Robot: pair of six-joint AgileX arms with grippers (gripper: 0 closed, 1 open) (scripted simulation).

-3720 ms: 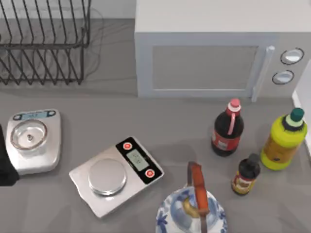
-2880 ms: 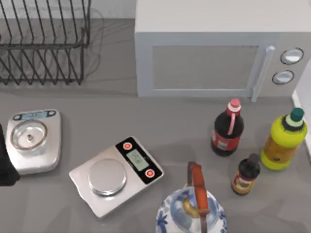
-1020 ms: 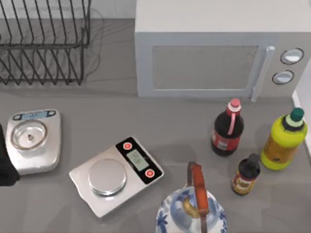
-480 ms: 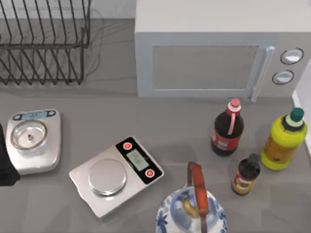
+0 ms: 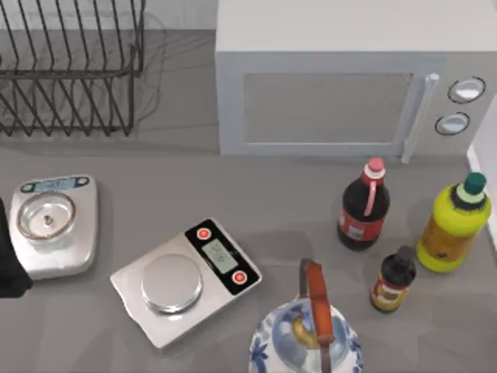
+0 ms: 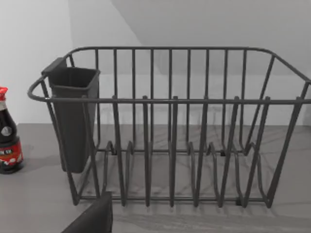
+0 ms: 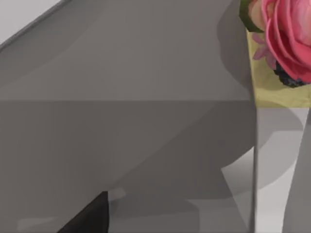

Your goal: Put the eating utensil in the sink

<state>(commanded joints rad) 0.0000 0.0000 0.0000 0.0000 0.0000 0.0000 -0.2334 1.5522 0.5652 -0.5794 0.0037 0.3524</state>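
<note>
Nothing has been picked up yet, so I think the job is still at the start. The big white boxy microwave (image 5: 342, 78) stands at the back. Left of it is the black wire dish rack (image 6: 170, 126) with a dark plastic cup (image 6: 73, 116). In front of it lie two silver scales (image 5: 186, 276).

The left arm (image 5: 6, 264) waits far left of the microwave. The right arm (image 7: 87, 216) is by a pink flower (image 7: 286, 34). I cannot tell if either gripper is open or closed.

I cannot tell where the eating utensil or the sink is. The next move is finding them.
</note>
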